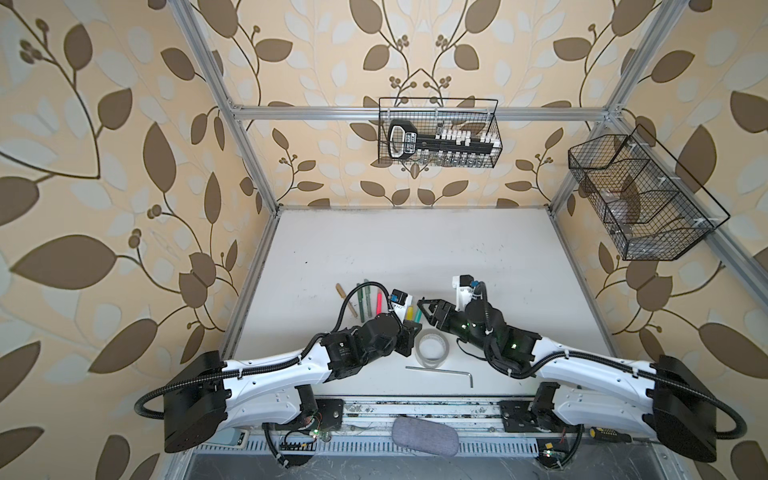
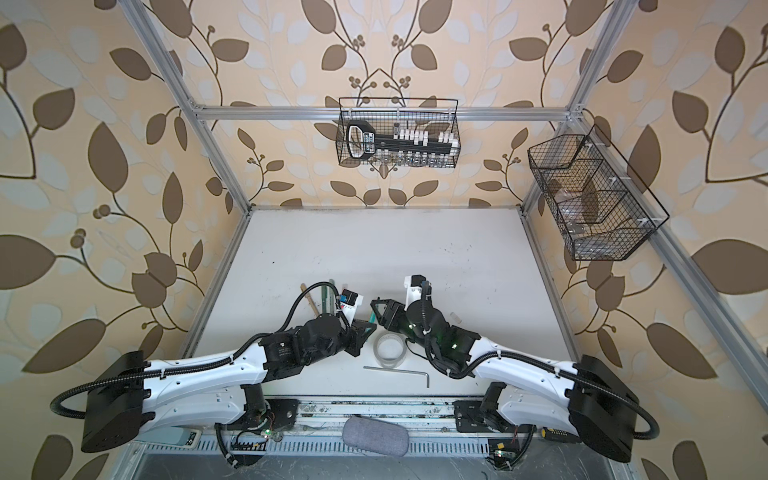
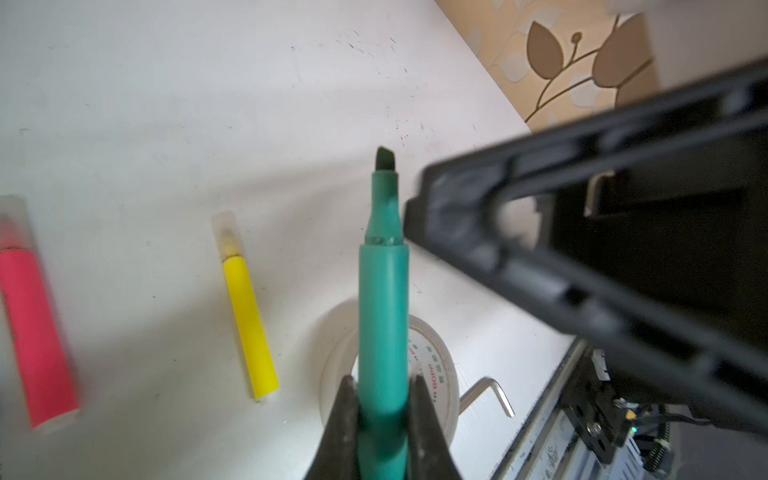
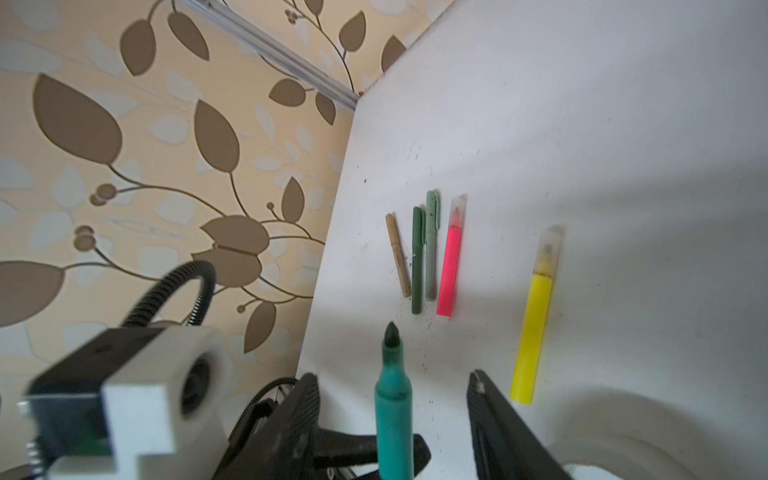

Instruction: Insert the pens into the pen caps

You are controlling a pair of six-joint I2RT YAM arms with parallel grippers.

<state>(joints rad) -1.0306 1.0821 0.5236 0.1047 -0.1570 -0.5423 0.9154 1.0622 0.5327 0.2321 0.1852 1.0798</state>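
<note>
Green marker [image 3: 382, 291] — likely light, stiff, slick — lower centre in both top views: left gripper [image 3: 382, 384] clamps its barrel, a sound hold; right gripper [image 4: 392, 374] gapes empty.

Six pens [image 4: 449, 266] (green marker [image 3: 382, 311] uncapped), one tape roll [image 3: 434, 365], one hex key [image 1: 440, 369], perhaps one loose cap [image 2: 456, 318].

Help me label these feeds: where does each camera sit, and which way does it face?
Both top views: high over the near edge, looking down at the table; left arm and right arm show whole.
Right wrist: on the right arm, looking past the open right claw toward the wall; the left wrist camera shows.
Left wrist: on the left arm, looking along the left claw, shut on the green marker; the right claw intrudes.
Both wrist views share the green marker, yellow marker, pink marker.
</note>
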